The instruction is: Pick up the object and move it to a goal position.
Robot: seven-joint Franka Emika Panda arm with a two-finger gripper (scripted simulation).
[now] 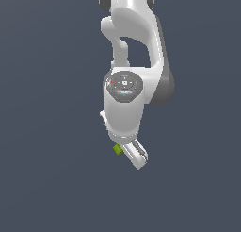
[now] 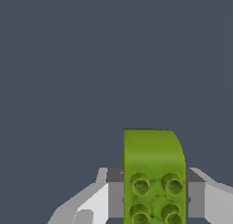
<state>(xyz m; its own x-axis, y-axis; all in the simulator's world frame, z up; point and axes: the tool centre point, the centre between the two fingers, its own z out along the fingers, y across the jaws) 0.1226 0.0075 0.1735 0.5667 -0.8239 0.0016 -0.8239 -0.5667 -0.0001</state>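
The object is a lime-green block with round studs on its face. It fills the space between my gripper's two grey fingers, and both inner faces press against its sides. In the exterior view the object is a tiny green patch poking out beside the white gripper at the low end of the arm. The gripper is shut on the object. No goal marker shows in either view.
The white arm runs from the exterior view's top down to the wrist. Around it there is only a flat dark grey-blue surface with no other objects or edges.
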